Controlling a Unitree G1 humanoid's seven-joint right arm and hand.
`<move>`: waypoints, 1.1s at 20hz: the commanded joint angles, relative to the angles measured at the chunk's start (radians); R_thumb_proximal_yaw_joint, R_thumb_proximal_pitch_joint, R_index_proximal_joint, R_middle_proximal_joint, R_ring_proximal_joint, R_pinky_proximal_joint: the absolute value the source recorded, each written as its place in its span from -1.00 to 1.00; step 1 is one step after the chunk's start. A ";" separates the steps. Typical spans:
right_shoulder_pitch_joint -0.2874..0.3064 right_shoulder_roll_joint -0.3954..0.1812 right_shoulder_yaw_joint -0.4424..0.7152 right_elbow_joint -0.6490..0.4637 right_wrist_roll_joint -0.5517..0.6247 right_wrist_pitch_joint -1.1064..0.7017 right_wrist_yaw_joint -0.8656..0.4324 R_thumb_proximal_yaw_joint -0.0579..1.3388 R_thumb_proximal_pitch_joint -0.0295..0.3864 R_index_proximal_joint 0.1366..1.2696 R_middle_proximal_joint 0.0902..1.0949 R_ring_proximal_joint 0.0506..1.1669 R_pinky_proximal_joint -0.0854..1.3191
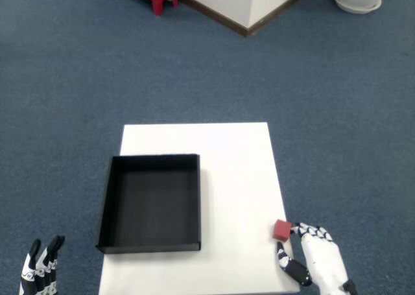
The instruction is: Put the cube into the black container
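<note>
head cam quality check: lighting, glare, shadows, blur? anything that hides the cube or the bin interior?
Head view: lighting is even and diffuse, with no glare on the white table. The red cube is sharp, casting only a faint shadow. The black container has a dark, low-contrast interior, though its floor is still readable as empty. The right hand is slightly soft and cropped at the bottom edge. No obvious motion blur.

Small red cube (pixel 281 230) sits on the table, right of the empty black container (pixel 150 203).

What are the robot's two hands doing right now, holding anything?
Right hand: fingertips against the red cube; whether it grips it cannot be told.
Left hand: holds nothing, off the white table.
</note>
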 commanded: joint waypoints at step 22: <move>-0.044 -0.144 -0.105 0.006 0.045 -0.163 0.008 0.26 -0.93 -0.87 -0.86 -0.79 -0.89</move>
